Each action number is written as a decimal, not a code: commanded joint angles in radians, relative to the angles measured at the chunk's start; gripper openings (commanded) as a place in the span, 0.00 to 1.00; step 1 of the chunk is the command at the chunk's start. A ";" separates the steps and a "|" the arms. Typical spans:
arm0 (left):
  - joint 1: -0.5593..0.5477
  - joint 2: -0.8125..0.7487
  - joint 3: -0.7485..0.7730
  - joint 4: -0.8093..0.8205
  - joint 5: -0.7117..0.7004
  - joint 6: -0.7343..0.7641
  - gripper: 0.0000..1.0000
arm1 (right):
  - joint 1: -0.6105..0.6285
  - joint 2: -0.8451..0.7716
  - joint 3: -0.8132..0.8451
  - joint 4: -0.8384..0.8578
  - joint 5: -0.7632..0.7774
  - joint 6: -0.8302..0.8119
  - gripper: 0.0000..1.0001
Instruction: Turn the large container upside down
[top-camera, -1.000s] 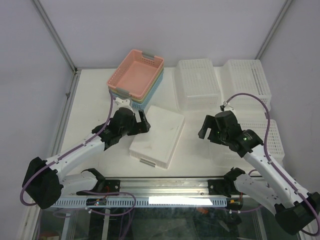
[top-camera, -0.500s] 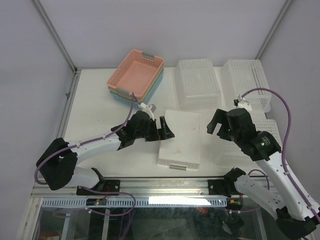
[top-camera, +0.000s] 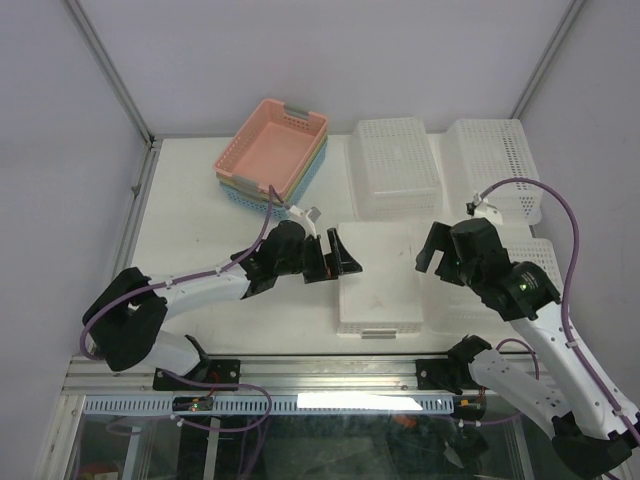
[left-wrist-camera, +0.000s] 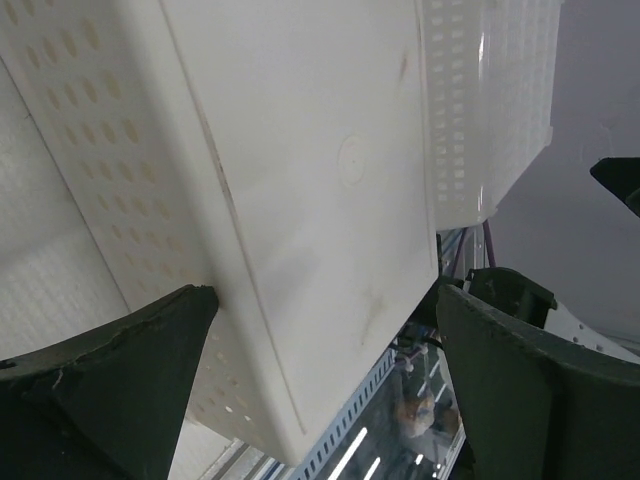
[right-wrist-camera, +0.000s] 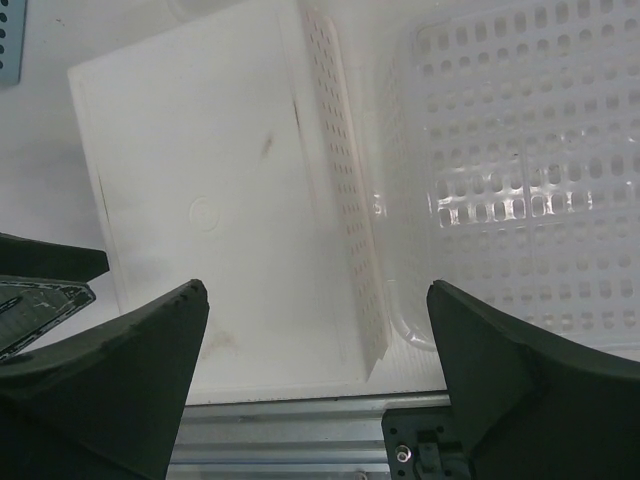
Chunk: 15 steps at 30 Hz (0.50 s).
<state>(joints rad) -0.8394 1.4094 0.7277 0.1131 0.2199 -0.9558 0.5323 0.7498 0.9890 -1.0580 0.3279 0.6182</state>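
Note:
The large container (top-camera: 378, 275) is a white perforated bin lying bottom-up near the table's front edge, its flat base facing up. My left gripper (top-camera: 338, 258) is open at the bin's left side. In the left wrist view the bin (left-wrist-camera: 300, 170) fills the space ahead, and the left gripper (left-wrist-camera: 322, 292) has its jaws spread wide over the long left edge, not clamped on it. My right gripper (top-camera: 436, 260) hovers open over the bin's right side. In the right wrist view the right gripper (right-wrist-camera: 315, 290) has nothing between its fingers above the bin (right-wrist-camera: 200, 200).
A stack of pink and blue baskets (top-camera: 275, 155) stands at the back left. Two white baskets (top-camera: 395, 165) (top-camera: 500, 165) lie at the back. A clear perforated basket (right-wrist-camera: 520, 180) touches the bin's right side. The metal front rail (top-camera: 330, 370) runs just below the bin.
The bin has slid right and turned square to the front edge. My left arm has stretched right with it. The right gripper has opened wider and drawn back to the right.

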 joint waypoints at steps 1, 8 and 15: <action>-0.030 0.068 0.074 0.070 0.046 -0.007 0.99 | -0.001 -0.005 0.003 0.045 -0.001 0.004 0.95; -0.044 0.085 0.107 0.068 0.023 0.016 0.99 | -0.001 -0.010 0.014 0.030 0.011 0.005 0.96; -0.043 0.037 0.121 -0.002 -0.048 0.071 0.99 | -0.001 -0.013 0.010 0.034 0.005 -0.018 0.96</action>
<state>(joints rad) -0.8768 1.5055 0.8009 0.1162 0.2241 -0.9432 0.5323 0.7471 0.9844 -1.0546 0.3271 0.6186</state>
